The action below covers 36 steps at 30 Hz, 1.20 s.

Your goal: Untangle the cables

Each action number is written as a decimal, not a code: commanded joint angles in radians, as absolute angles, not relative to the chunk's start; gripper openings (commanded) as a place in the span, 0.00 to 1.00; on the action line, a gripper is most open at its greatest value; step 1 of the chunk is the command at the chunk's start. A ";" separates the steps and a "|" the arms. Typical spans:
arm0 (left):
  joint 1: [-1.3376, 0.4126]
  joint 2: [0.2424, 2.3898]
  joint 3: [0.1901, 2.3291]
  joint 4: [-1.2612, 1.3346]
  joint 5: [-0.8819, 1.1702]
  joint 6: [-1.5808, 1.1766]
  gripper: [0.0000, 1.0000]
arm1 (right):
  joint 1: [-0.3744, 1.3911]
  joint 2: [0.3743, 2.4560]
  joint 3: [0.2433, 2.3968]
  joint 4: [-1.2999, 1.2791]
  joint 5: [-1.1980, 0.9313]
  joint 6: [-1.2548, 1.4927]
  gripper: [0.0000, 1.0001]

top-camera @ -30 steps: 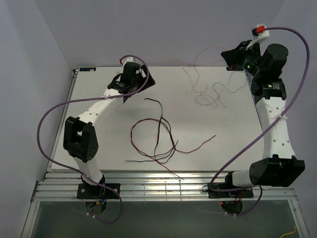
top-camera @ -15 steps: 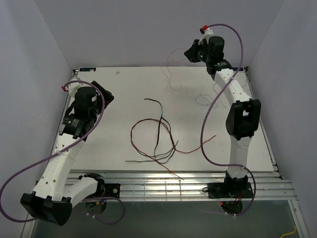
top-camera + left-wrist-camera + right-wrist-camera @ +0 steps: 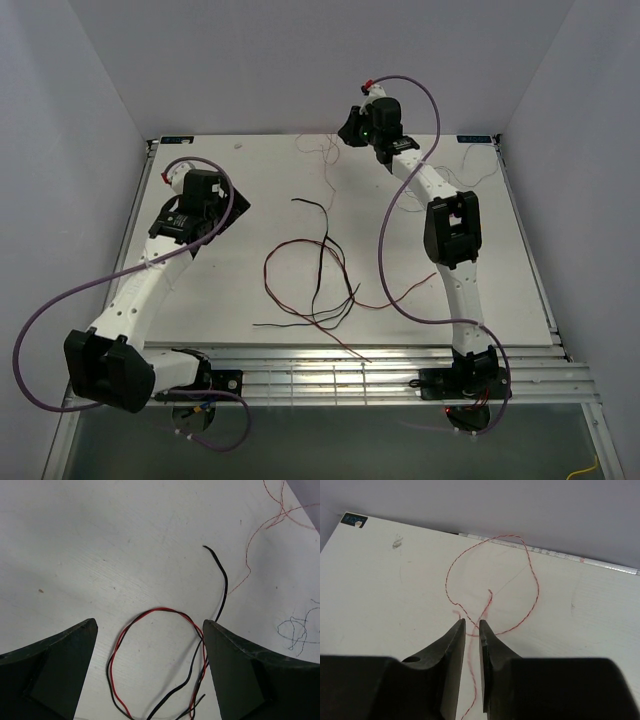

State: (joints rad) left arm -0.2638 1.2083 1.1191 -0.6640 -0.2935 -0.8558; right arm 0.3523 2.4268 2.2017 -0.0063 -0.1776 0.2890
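L pincer [image 3: 149,625] hangs wide open, holding nothing, over the table [image 3: 220,290], w/ the red and black cables [image 3: 160,609] lying loose under it, looped and crossing mid-table. Further R, at the far edge, R pincer [image 3: 472,623] stands only a narrow slit apart; the pale red-white wire [image 3: 538,587] lies beyond that slit, apparently not pinched, and curls in a loop on the table just ahead of the tips. Faint thin strands [image 3: 472,165] lie near the far R corner, well apart from the red and black cables.
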 commanded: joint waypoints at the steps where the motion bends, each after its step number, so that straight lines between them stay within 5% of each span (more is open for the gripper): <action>1: -0.261 1.227 1.127 -0.637 -0.190 -0.838 0.98 | 0.353 2.372 2.172 0.011 -0.153 0.324 0.24; 5: -0.261 1.246 1.129 -0.624 -0.114 -0.806 0.98 | 0.353 2.278 2.010 0.023 -0.106 0.327 0.36; 11: -0.273 1.341 1.147 -0.598 0.128 -0.687 0.98 | 0.344 2.180 1.984 -0.055 -0.077 0.316 0.81; 12: -0.285 1.362 1.149 -0.598 0.177 -0.678 0.98 | 0.342 2.134 1.967 -0.057 -0.078 0.310 0.95; 30: -0.603 1.730 1.246 -0.569 0.212 -0.588 0.98 | 0.296 1.462 1.238 -0.052 0.029 0.178 0.90; 33: -0.629 1.790 1.261 -0.581 0.221 -0.581 0.93 | 0.278 1.418 1.194 -0.057 0.040 0.181 0.90; 36: -0.655 1.822 1.279 -0.598 0.209 -0.584 0.71 | 0.258 1.384 1.146 -0.060 0.037 0.183 0.90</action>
State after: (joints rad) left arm -0.6300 1.8233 1.2339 -0.5781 0.1989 -0.6033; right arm 0.2794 1.4437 1.1664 -0.0704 0.0128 0.1970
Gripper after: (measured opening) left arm 0.762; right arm 0.903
